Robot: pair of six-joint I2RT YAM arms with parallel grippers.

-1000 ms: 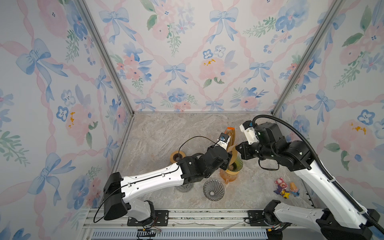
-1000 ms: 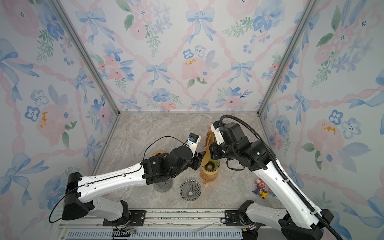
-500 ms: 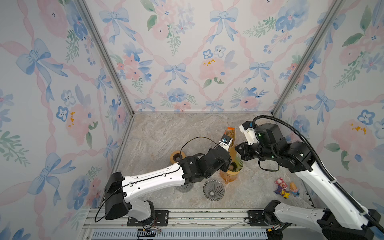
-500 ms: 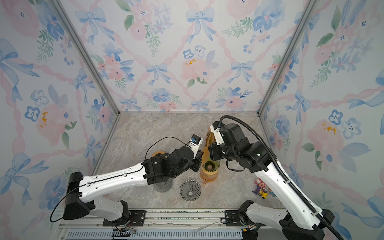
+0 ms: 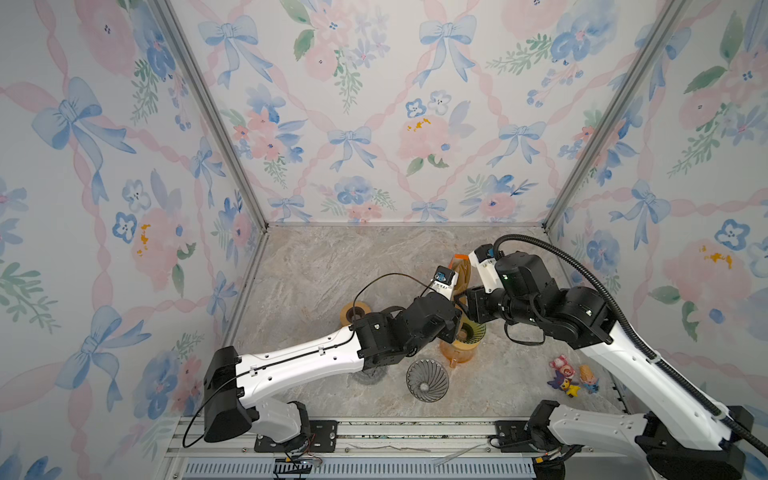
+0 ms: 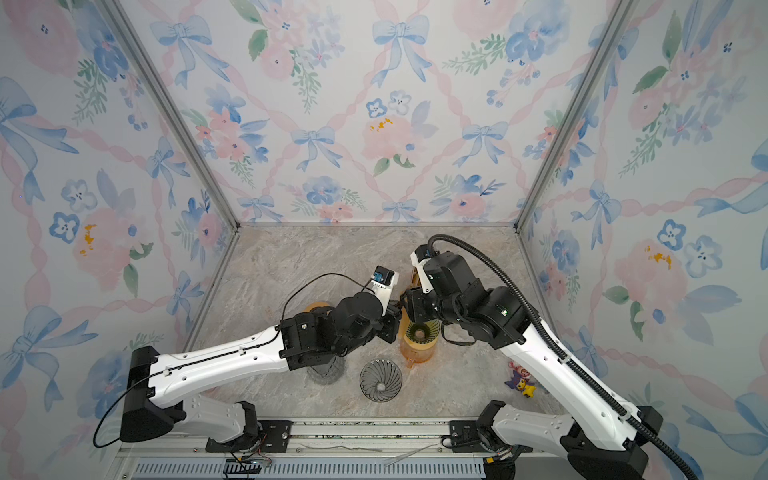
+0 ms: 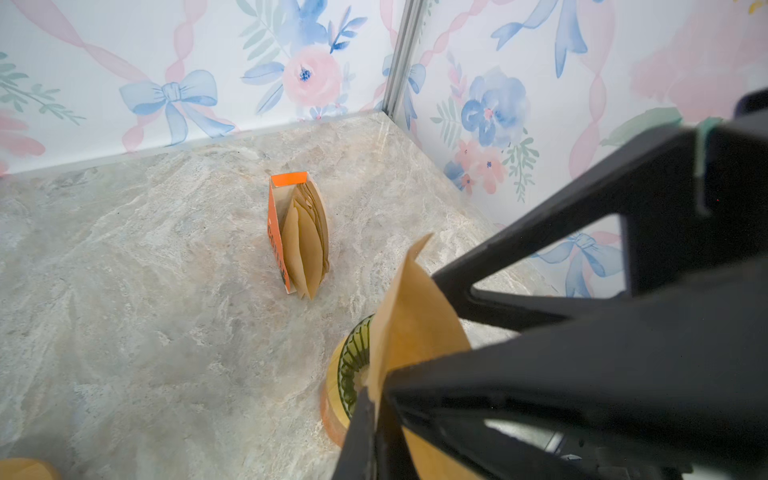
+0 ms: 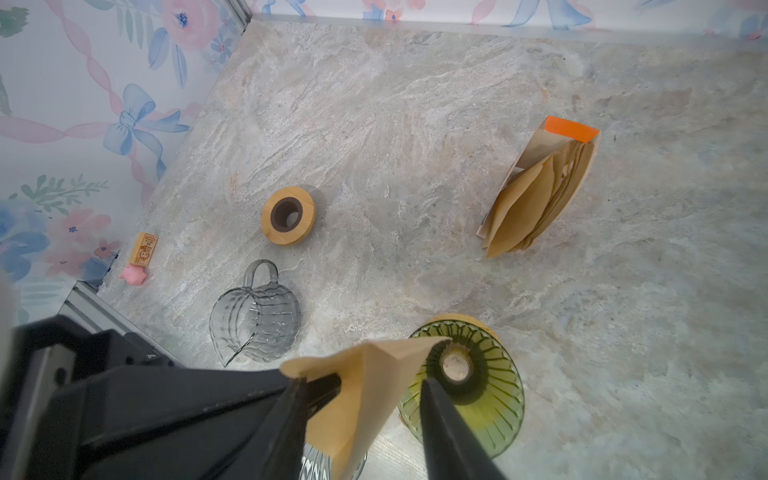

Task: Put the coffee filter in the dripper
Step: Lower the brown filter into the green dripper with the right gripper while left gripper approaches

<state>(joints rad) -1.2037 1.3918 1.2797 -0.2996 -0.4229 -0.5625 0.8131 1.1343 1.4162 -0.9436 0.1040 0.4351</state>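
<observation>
We are pinching the coffee filter [image 7: 415, 324] flat in the left gripper [image 7: 371, 399], just above the green dripper [image 8: 494, 395]. The right gripper [image 8: 361, 380] is standing spread on either side of the paper. We are judging this as mid-placement. Next, the folded paper needs opening and lowering, point first, into the cone.

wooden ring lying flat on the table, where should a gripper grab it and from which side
Come at the wooden ring from straight above. It lies flat on the table, so its outer wall is low and hard to pinch sideways. Probably best: one jaw into the centre hole, the other outside the rim, closing on that one wall.
</observation>
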